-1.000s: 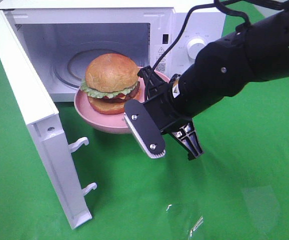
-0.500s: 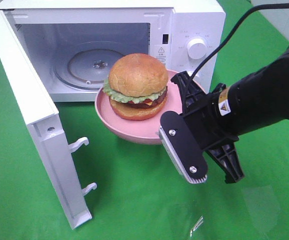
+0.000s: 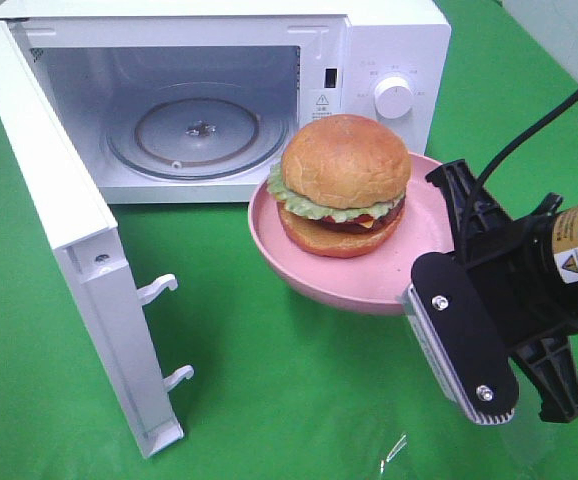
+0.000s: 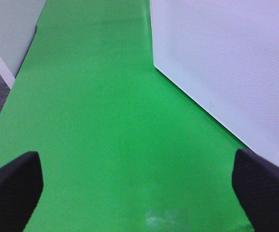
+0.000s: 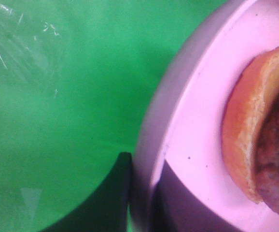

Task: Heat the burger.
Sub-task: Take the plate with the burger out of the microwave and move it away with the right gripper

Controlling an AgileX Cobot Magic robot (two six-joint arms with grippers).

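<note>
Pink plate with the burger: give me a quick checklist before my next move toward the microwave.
1. Right gripper shut on the pink plate rim: ok.
2. Burger upright, within the plate: ok.
3. Microwave door swung wide open: ok.
4. Turntable bare, cavity free: ok.
5. Plate lined up with the cavity: not ok, it sits right of the opening, before the control panel.
6. Left gripper open, beside the microwave: ok.

Glossy burger [image 3: 344, 184], upright, lettuce showing, outside microwave [image 3: 209, 90]
</note>
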